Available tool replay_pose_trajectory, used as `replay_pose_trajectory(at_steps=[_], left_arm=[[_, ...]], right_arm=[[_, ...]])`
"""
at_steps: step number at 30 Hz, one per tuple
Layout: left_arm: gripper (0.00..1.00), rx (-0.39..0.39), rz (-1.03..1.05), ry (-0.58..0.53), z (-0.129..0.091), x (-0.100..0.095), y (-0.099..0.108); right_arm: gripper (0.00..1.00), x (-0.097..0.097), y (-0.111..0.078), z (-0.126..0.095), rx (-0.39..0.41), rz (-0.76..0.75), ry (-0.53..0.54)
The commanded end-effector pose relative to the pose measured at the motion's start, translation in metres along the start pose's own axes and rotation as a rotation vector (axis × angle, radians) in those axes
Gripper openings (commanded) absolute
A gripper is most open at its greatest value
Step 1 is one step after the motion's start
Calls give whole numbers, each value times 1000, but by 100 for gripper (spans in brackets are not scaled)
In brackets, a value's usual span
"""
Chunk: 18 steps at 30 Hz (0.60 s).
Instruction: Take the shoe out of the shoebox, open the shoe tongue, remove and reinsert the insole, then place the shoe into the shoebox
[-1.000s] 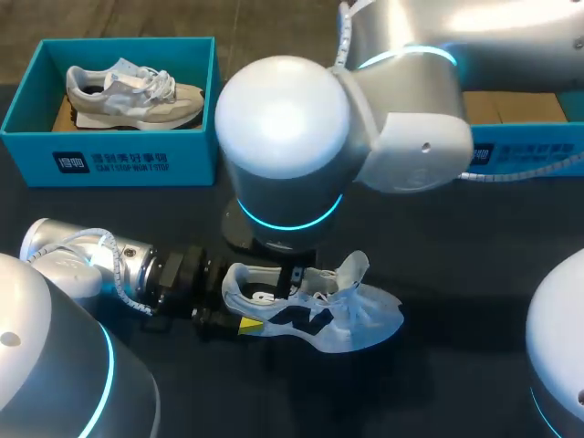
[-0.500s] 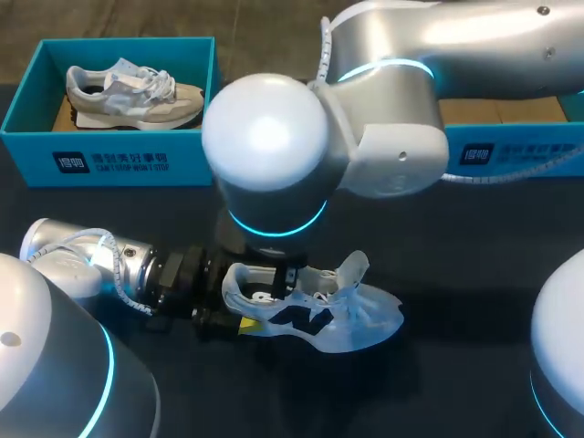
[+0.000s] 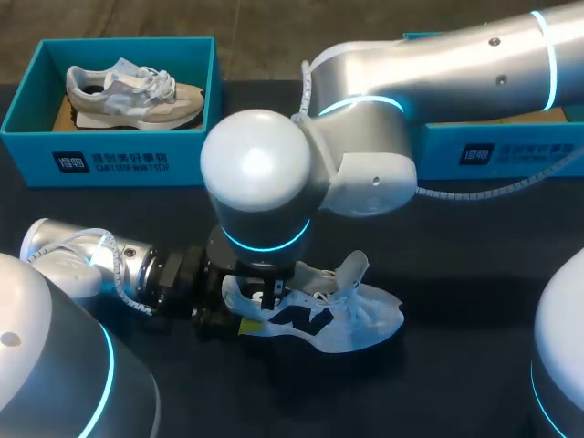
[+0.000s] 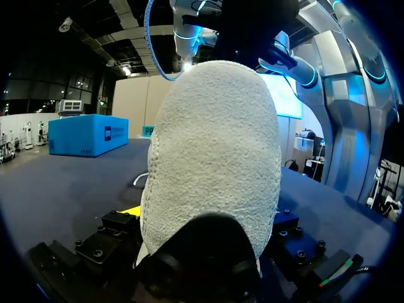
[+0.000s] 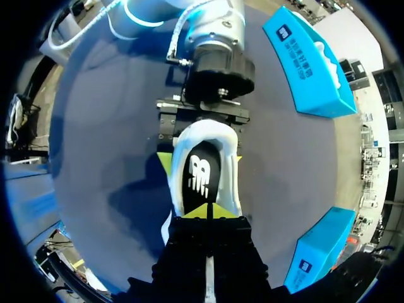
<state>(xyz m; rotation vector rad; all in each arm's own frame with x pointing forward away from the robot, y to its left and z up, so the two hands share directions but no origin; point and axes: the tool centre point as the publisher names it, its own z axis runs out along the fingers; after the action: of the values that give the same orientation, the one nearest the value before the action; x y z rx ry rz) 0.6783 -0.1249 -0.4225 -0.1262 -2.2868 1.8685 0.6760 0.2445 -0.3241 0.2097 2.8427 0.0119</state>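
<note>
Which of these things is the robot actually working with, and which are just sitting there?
In the job: white shoe, black insole, left end effector at its heel, right end effector above, probably the right-hand shoebox.
Lying about: left-hand shoebox, grey shoe inside it.

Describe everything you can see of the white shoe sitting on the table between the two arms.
The white shoe is a mesh-looking sneaker with a dark side logo. It sits on the dark table with its toe pointing away from my left hand. Its tongue is lifted open and the laces lie loose. Inside, a black insole with a white logo shows. The heel looks like rough, nubbly fabric. My left hand clamps the heel from both sides, and my right hand hangs over the opening.
</note>
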Motion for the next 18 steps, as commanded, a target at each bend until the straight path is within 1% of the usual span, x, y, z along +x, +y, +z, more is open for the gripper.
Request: replay_pose_trajectory(at_steps=[1, 5, 13, 16, 18], left_arm=[[0, -1, 0, -3, 0, 0, 3], [0, -1, 0, -3, 0, 0, 3], [0, -1, 0, -3, 0, 0, 3], [0, -1, 0, -3, 0, 0, 3], [0, -1, 0, -3, 0, 0, 3]], right_arm=[[0, 5, -1, 21, -11, 0, -13], [0, 5, -5, 35, -22, 8, -4], [0, 4, -6, 49, -45, -3, -2], [0, 2, -4, 54, -32, -12, 3], [0, 0, -6, 58, -14, -5, 17]])
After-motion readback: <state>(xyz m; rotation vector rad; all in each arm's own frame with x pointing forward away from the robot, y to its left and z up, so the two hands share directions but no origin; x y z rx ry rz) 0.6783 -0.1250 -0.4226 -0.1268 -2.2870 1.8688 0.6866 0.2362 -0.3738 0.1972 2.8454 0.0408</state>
